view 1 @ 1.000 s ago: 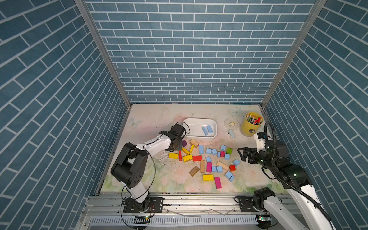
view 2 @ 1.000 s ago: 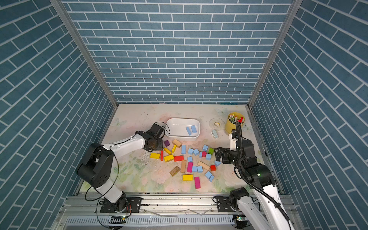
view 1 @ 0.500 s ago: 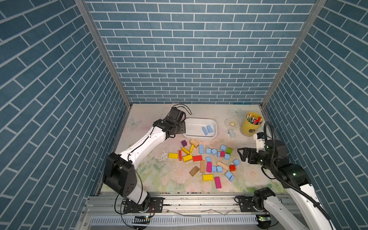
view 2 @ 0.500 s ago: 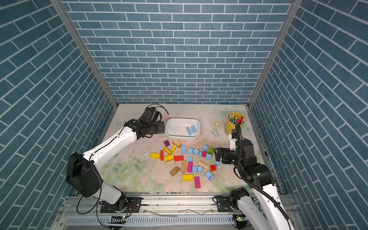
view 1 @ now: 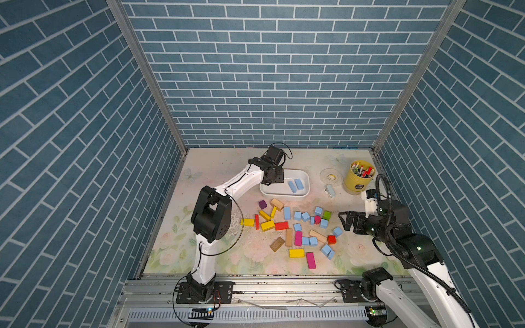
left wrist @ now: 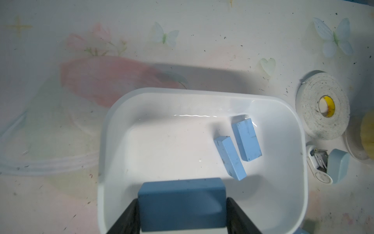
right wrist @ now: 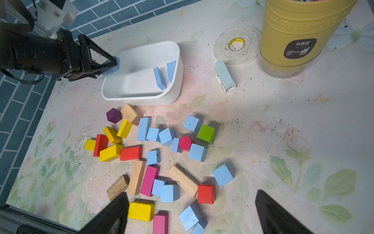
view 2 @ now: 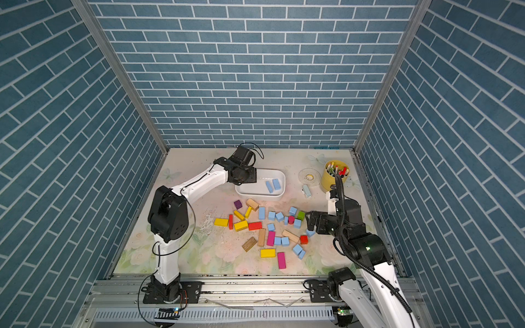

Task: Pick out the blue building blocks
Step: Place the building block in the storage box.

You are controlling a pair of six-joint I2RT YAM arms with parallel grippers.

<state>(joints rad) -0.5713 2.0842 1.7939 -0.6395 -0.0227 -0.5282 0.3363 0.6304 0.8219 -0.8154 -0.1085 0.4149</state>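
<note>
the white tray [left wrist: 182, 91] has bare floor along most of its length; two blue blocks [left wrist: 245, 139] crowd one end. just beside it stand the tape roll [left wrist: 311, 113], pale blue gadget [right wrist: 223, 76] and yellow cup [right wrist: 293, 34]. the block pile [right wrist: 153, 157] lies tight, with bare mat [right wrist: 283, 125] between pile and cup.

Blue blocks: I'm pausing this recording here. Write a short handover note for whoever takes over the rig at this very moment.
Left gripper: jaws shut on one blue block, held over the left end of the white tray, not yet released.
Right gripper: jaws open and empty, at the right edge of the scattered blocks.
Done: two blue bricks lie in the tray.
Left: drop the held block, then pick about a dozen loose blue blocks lying on the table among other-coloured blocks.
</note>
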